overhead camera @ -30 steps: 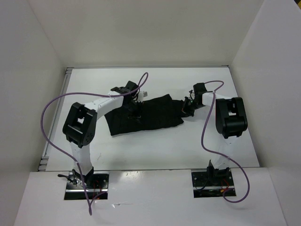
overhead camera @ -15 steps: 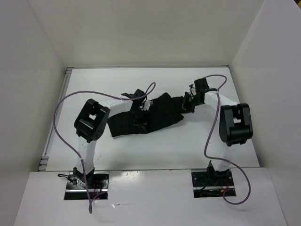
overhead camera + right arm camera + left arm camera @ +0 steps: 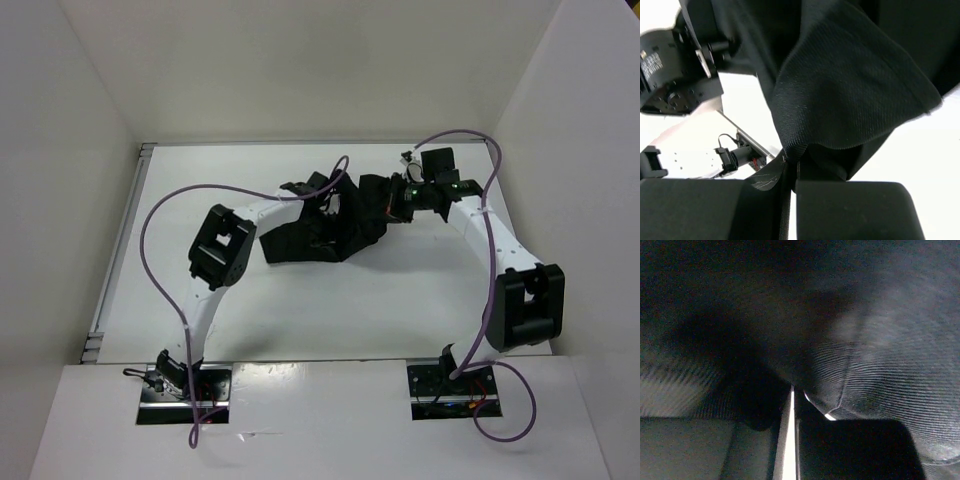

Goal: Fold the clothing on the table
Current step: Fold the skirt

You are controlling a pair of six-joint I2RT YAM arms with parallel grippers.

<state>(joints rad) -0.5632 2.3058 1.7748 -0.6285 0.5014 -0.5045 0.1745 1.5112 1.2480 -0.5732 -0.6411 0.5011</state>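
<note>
The black clothing (image 3: 300,243) lies bunched on the white table (image 3: 300,310), its right part lifted between both grippers. My left gripper (image 3: 324,212) stands over its middle. In the left wrist view ribbed fabric (image 3: 880,365) fills the frame, and the left gripper (image 3: 792,396) is shut on a fold, with only a thin bright slit between the fingers. My right gripper (image 3: 394,207) is at the garment's far right end. In the right wrist view the right gripper (image 3: 791,162) is shut on a hem, and the clothing (image 3: 850,90) hangs from it in a drape.
White walls enclose the table on three sides. Purple cables loop above both arms. The left arm's elbow (image 3: 220,248) hangs over the table left of the garment. The right arm's elbow (image 3: 530,300) is near the right wall. The left wrist housing (image 3: 670,65) sits close to the right gripper.
The left gripper has moved right and the right one toward the far side, closer together. The clothing came with them and is bunched narrower. The right arm has stretched out.
</note>
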